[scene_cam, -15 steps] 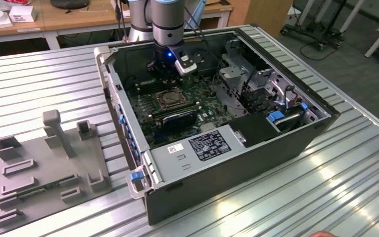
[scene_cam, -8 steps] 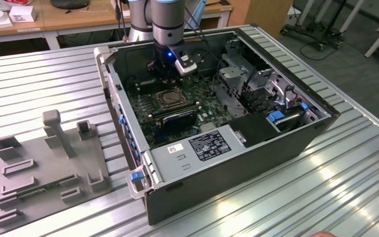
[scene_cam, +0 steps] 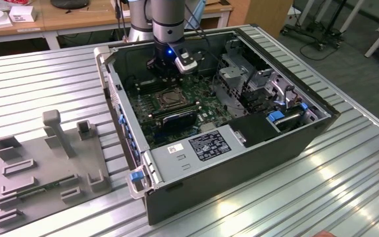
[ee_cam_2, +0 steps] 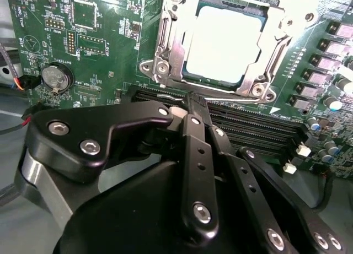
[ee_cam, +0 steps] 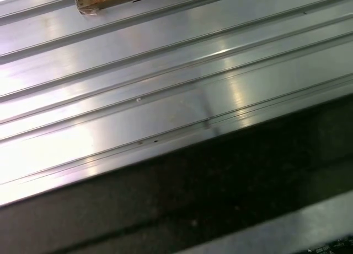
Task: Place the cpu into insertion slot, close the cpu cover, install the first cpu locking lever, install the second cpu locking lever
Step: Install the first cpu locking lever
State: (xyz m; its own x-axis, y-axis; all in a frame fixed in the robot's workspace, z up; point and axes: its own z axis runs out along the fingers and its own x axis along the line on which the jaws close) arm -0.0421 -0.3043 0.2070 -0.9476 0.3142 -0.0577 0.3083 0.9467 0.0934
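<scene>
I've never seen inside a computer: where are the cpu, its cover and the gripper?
cpu (ee_cam_2: 223,44): second wrist view, middle of its grey face.
cpu cover (ee_cam_2: 170,42): second wrist view, one side of its silvery frame.
gripper (ee_cam_2: 193,101): second wrist view, where its fingertips meet.

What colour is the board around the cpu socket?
The board is green; second wrist view shows it best.

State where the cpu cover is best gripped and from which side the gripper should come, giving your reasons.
Likely the frame edge of the cpu cover facing the memory slots, approached from above with the gripper astride that edge. The cover lies flat around the cpu, so its broad face gives nothing to pinch; only a rim does. Its hinged edge cannot be told.
</scene>
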